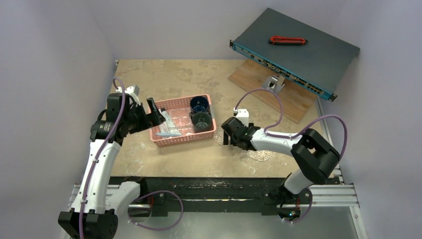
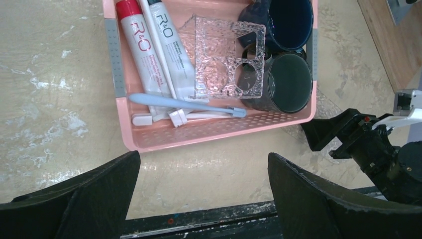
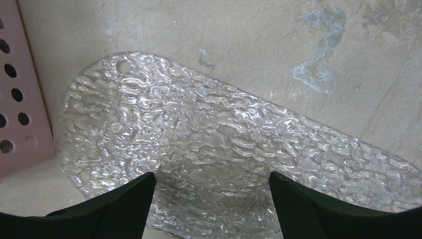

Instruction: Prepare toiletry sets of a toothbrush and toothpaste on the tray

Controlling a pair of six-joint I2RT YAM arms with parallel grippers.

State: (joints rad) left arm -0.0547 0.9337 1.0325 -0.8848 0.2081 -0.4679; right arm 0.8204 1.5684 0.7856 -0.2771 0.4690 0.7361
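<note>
Light-blue toothbrush (image 2: 189, 105) lies crosswise over the toothpaste tubes (image 2: 139, 50) — left pincer (image 2: 203, 164) and right pincer (image 3: 211, 181) spread.

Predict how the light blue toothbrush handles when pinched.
Light blue toothbrush looks slim and straight: probably stiff and light. Smooth narrow handle may pivot or slip. It rests across the toothpaste tubes, so a push likely slides it.

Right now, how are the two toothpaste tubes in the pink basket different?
The red toothpaste has a red cap and red letters; the grey toothpaste has a grey cap and grey letters. The red toothpaste lies nearer the pink basket wall; the grey toothpaste lies next to the clear holder. Both are white, say R&O, and lie flat side by side.
</note>
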